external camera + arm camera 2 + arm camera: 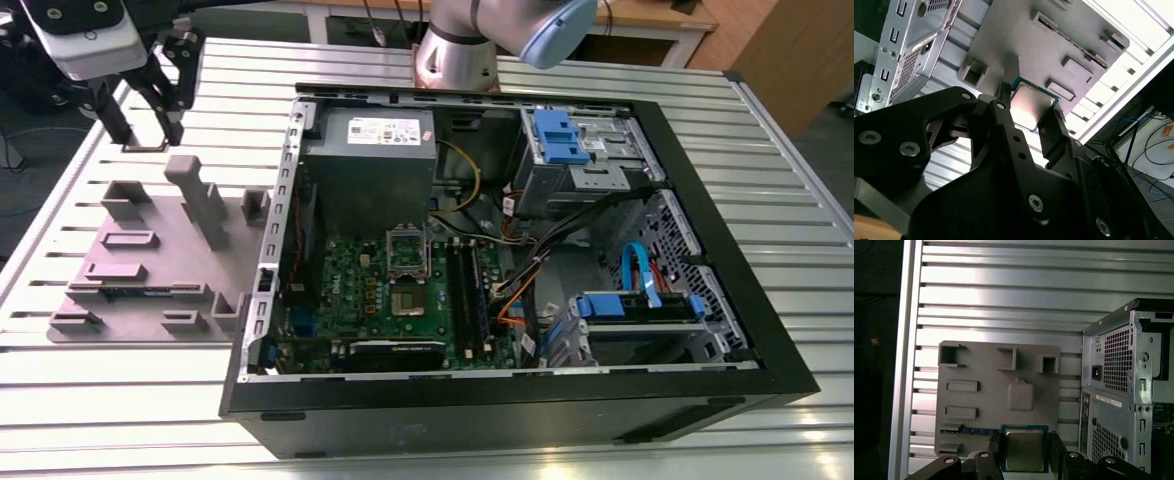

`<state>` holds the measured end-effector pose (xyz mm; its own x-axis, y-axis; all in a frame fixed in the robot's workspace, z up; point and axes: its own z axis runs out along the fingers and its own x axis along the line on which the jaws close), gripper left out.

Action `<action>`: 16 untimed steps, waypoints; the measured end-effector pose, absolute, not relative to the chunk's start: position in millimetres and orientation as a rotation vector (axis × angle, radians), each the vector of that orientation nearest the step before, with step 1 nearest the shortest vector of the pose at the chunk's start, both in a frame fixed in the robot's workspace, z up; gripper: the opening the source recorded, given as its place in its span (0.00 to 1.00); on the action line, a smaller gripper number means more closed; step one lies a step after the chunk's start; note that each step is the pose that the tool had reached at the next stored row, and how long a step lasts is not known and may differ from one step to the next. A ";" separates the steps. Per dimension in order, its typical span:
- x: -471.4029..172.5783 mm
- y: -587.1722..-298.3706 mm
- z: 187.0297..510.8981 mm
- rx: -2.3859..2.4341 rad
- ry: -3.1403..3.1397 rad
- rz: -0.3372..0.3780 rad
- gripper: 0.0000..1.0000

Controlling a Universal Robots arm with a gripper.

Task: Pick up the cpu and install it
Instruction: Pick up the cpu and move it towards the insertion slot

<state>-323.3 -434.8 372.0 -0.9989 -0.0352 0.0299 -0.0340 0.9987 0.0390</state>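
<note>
The cpu (1024, 449), a small square chip with a silvery metal top and green rim, sits clamped edge to edge between two black fingers (1055, 446) in both wrist views. My gripper (144, 138) is shut on it and hangs above the far end of the grey fixture plate (147, 262) at the exterior view's left, outside the computer case. In the second wrist view the cpu (1030, 102) shows above the plate (1054, 45). Inside the case, the green motherboard (387, 290) holds the socket (404, 298), with its metal frame (404, 243) raised.
The open black computer case (747, 270) lies on a slatted metal table (120, 390). A grey power supply (370, 165), blue drive bays (554, 135) and cables (641, 270) fill it. The fixture plate carries upright posts (203, 205) and a memory stick (974, 430).
</note>
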 end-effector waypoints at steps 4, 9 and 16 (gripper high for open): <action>-320.5 -434.8 372.0 0.054 -3.110 -0.060 0.47; -317.4 -434.8 372.0 0.054 -3.110 -0.060 0.47; -313.6 -434.8 372.0 0.054 -3.110 -0.060 0.47</action>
